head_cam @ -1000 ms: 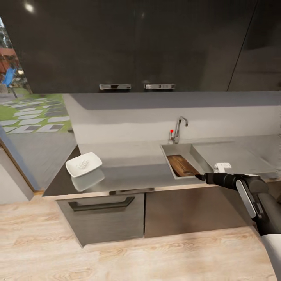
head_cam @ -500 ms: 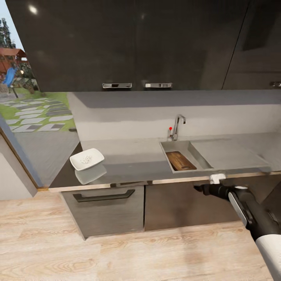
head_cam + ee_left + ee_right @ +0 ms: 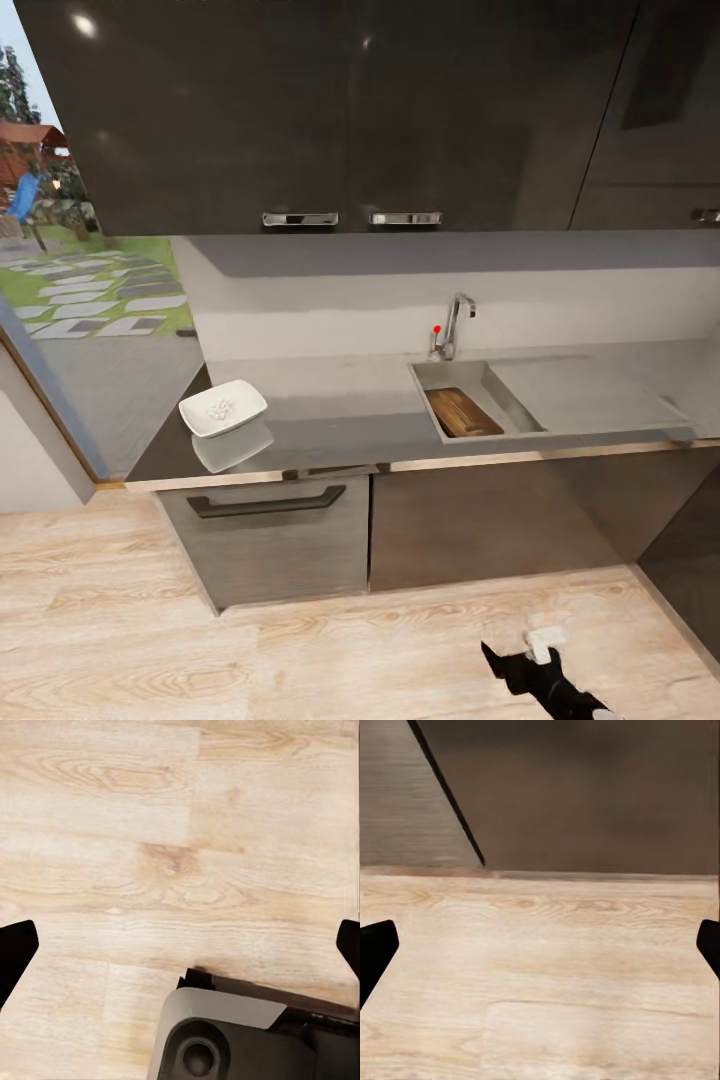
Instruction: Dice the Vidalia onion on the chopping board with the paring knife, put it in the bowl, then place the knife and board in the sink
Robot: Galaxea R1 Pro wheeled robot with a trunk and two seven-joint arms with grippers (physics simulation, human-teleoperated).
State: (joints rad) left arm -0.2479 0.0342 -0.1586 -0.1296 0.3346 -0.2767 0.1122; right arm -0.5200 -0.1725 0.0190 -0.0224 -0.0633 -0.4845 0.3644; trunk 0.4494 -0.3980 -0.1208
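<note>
- The chopping board (image 3: 463,412) lies inside the sink (image 3: 520,408), against the basin's left wall, at about 3 o'clock from the bowl; the chrome tap (image 3: 453,326) with its red dot stands at 12 o'clock from the board
- The bowl (image 3: 223,408) sits on the countertop (image 3: 340,425) near its left end, well apart from the sink; small white pieces lie in it; whether the paring knife is in the basin I cannot tell
- The right gripper (image 3: 520,660) hangs low at the head view's 5 o'clock, over the wood-plank floor (image 3: 300,650); its wrist view shows the two fingertips (image 3: 376,945) far apart with nothing between them, facing the cabinet fronts (image 3: 585,795)
- The left gripper (image 3: 180,945) points at the floor; fingers spread wide, holding nothing; part of the robot's grey base (image 3: 247,1039) lies beneath it
</note>
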